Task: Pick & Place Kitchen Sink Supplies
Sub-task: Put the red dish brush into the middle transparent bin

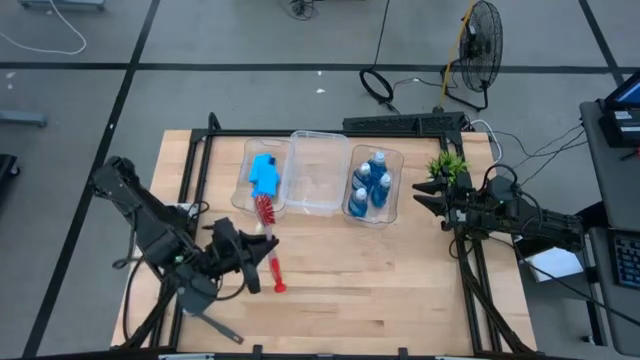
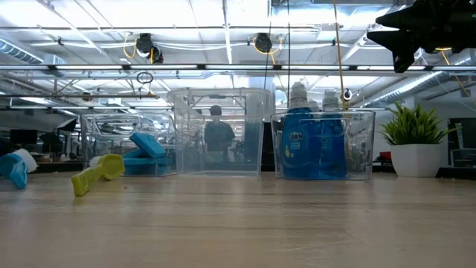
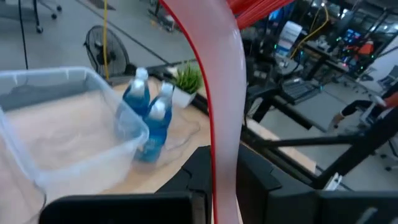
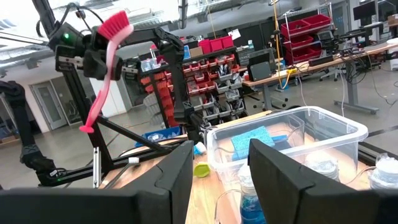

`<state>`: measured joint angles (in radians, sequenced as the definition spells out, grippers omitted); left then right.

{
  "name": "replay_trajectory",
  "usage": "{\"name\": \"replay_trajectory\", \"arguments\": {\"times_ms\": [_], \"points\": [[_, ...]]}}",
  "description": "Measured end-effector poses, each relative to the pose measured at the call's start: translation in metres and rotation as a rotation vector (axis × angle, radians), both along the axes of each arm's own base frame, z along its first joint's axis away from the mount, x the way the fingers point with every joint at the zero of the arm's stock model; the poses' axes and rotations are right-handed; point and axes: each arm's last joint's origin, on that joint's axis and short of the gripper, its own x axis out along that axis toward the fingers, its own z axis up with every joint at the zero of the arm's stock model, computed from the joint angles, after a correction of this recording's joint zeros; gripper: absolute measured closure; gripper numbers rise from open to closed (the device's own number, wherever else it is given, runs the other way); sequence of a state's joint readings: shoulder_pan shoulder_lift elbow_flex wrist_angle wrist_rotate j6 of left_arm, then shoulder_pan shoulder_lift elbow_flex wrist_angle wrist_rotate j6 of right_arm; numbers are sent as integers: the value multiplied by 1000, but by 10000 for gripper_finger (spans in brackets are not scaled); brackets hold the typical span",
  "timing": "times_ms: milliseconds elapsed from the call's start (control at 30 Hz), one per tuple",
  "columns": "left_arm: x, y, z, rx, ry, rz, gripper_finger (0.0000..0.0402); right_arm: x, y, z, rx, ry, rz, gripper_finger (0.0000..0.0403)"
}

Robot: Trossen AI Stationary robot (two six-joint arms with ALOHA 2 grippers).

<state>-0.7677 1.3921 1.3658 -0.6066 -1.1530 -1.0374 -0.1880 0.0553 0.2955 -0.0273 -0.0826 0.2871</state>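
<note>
The red brush (image 1: 268,243) is what we see held in the left gripper (image 1: 252,257), near the table's (image 1: 380,300) front-left part, with its bristle head pointing toward the bins at the far edge. In the right wrist view the brush (image 4: 104,56) is lifted clear of the table, its fingers clenched on the handle below the red bristles, and the handle hangs down at a tilt. In the left wrist view the pale red handle (image 3: 221,112) runs up between that gripper's own dark fingers.

Three clear bins stand side by side along the far edge. The left bin (image 1: 262,178) holds blue sponges (image 1: 264,173). The middle bin (image 1: 318,172) looks empty of supplies. The right bin (image 1: 376,185) holds the blue-liquid bottles (image 1: 370,186), upright, with pale caps; from the low view we see them (image 2: 312,134) pressed close together behind the clear wall.

In the low view a yellow-green brush (image 2: 97,173) lies flat on the table in front of the left bin, and a blue brush (image 2: 13,168) shows at the picture's left edge.

The right gripper (image 1: 428,195) hovers above the table's right edge, just beside the potted plant (image 1: 447,165) at the far-right corner. Its fingers stand apart and hold nothing.
</note>
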Motion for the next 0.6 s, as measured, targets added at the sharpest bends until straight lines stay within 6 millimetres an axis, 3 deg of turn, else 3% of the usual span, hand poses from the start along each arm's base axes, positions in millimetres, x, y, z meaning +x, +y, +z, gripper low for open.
{"name": "replay_trajectory", "arguments": {"times_ms": [167, 367, 600], "points": [[15, 17, 7, 10, 22, -23, 358, 0, 0, 0, 0, 0, 0, 261], [40, 53, 5, -9, 104, -54, 358, 0, 0, 0, 0, 0, 0, 261], [68, 91, 18, 88, 90, -263, 358, 0, 0, 0, 0, 0, 0, 261]]}}
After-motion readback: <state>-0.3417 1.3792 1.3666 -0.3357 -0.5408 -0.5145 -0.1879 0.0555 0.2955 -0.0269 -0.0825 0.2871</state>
